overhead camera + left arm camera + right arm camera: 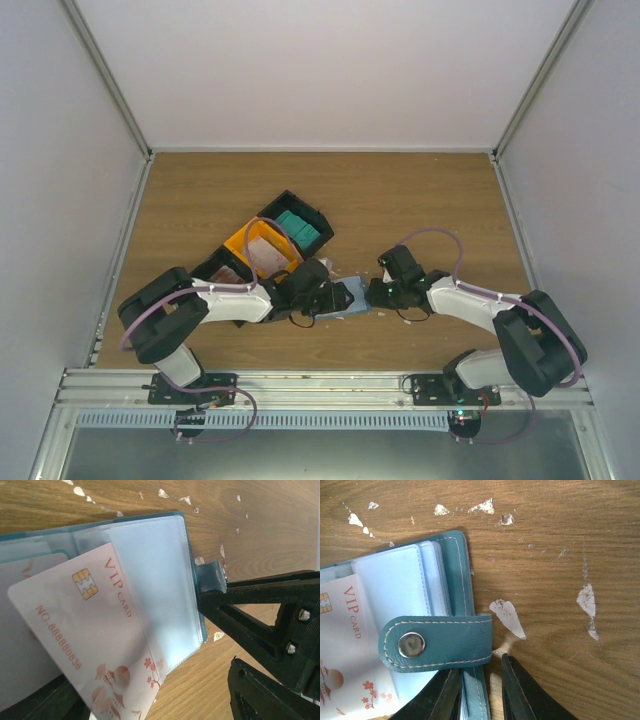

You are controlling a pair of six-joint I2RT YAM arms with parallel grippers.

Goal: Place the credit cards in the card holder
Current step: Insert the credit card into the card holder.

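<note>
White card (85,645) sits half inside the card holder (155,570) on the counter (420,200), whose edge the right hand (479,692) pinches; more cards (297,229) lie in the bin (288,196).

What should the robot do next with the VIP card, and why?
Probably slide the VIP card deeper into the clear sleeve of the card holder: only its right edge is tucked under, and most sticks out, tilted.
</note>
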